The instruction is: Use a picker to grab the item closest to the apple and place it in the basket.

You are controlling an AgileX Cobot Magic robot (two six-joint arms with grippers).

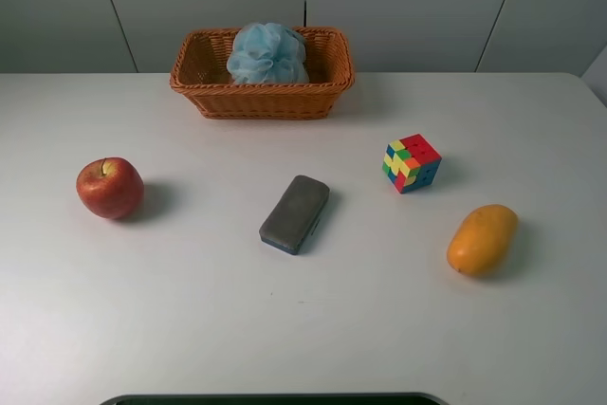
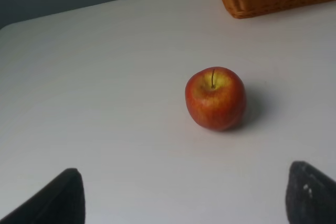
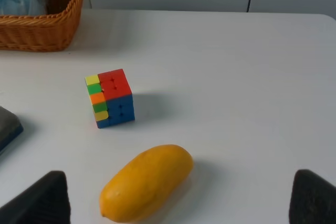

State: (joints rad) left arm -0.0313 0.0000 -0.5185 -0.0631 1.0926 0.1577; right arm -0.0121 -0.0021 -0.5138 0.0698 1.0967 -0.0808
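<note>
A red apple (image 1: pixel 110 188) sits on the white table at the left; it also shows in the left wrist view (image 2: pixel 215 98). A grey board eraser (image 1: pixel 295 213) lies flat in the middle and is the item nearest the apple. A woven basket (image 1: pixel 261 100) stands at the back, holding a blue bath puff (image 1: pixel 268 54). Neither arm shows in the exterior high view. My left gripper (image 2: pixel 184 200) is open and empty, short of the apple. My right gripper (image 3: pixel 178 198) is open and empty, short of the mango (image 3: pixel 147 182).
A coloured puzzle cube (image 1: pixel 412 162) sits right of the eraser, and an orange-yellow mango (image 1: pixel 483 239) lies at the front right. The eraser's end (image 3: pixel 6 127) shows at the edge of the right wrist view. A dark edge (image 1: pixel 275 398) runs along the table's front.
</note>
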